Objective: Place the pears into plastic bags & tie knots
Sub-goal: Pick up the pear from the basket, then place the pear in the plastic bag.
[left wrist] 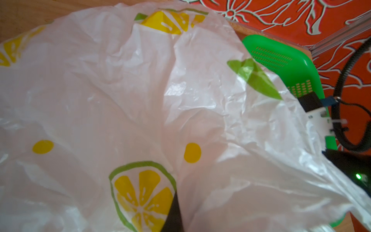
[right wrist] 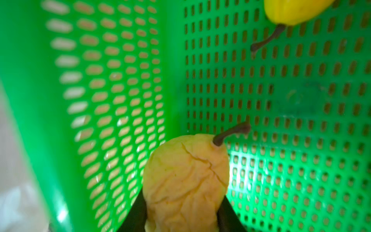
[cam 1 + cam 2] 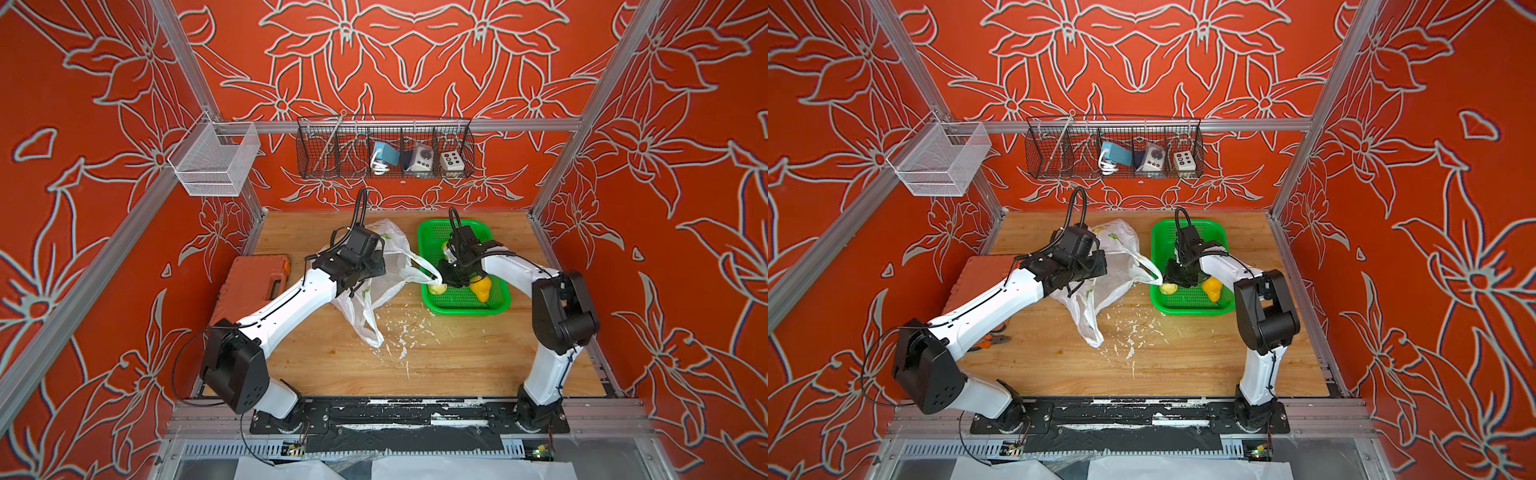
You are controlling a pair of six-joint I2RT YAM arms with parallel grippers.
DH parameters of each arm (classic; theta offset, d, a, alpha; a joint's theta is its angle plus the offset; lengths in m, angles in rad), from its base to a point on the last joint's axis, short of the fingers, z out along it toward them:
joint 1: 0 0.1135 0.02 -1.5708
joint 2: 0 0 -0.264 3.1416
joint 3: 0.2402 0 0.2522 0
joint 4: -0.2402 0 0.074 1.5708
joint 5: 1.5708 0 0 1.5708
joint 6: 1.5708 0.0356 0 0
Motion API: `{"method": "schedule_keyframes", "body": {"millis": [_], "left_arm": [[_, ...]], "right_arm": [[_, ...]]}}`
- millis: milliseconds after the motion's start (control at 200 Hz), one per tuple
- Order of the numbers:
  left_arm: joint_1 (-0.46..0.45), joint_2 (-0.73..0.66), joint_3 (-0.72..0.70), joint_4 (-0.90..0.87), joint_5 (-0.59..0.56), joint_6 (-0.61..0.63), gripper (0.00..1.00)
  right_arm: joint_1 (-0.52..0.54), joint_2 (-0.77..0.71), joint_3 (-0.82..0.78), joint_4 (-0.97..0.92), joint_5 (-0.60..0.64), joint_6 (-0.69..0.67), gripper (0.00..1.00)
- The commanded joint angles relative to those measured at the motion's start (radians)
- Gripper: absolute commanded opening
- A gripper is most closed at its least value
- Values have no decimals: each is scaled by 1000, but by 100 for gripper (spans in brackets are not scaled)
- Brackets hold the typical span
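Well left of the green mesh tray (image 3: 462, 310) you had a ribbed orange tool case (image 3: 253, 277), and in a top view a pair of pliers (image 3: 995, 339) showed from under your left arm. Your left gripper (image 1: 173, 210) was clenched on a fold of the plastic bag (image 3: 395, 259), just left of the tray. Only its wrist view showed the thin, crinkled white film up close, printed with yellow citrus slices and green leaves. Both top views showed one handle loop stretched to the tray's left rim. White flecks lay on the wooden table (image 3: 436, 365) beside the tray's edge nearest the arm bases. In the tray's left corner on that same side, your right gripper (image 2: 181, 220) was grasping the pale pear (image 2: 184, 176). Its wrist view alone showed that pear's wrinkled, cracked skin and dark curved stem, and a smooth yellow pear (image 2: 293, 10) elsewhere on the slotted floor. Both top views showed an orange-yellow pear (image 3: 482, 287) lying to the right inside the tray.
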Motion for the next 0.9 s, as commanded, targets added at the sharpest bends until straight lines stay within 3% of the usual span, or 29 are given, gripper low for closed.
{"method": "schedule_keyframes", "body": {"millis": [0, 150, 280, 480, 661, 896], "left_arm": [[18, 17, 41, 16, 28, -10, 0], [23, 33, 73, 3, 43, 3, 0], [25, 47, 97, -6, 77, -9, 0], [25, 64, 125, -4, 119, -27, 0], [25, 61, 129, -10, 130, -29, 0], [25, 63, 104, -2, 104, -10, 0]], "right_arm": [[1, -219, -33, -23, -16, 9, 21], [7, -489, -102, -44, -84, 40, 20], [74, -627, -72, -57, -133, 31, 20], [273, -577, -2, 58, -111, 33, 19], [294, -470, 66, 130, -67, 35, 16], [292, -635, 143, -31, 46, -39, 16]]}}
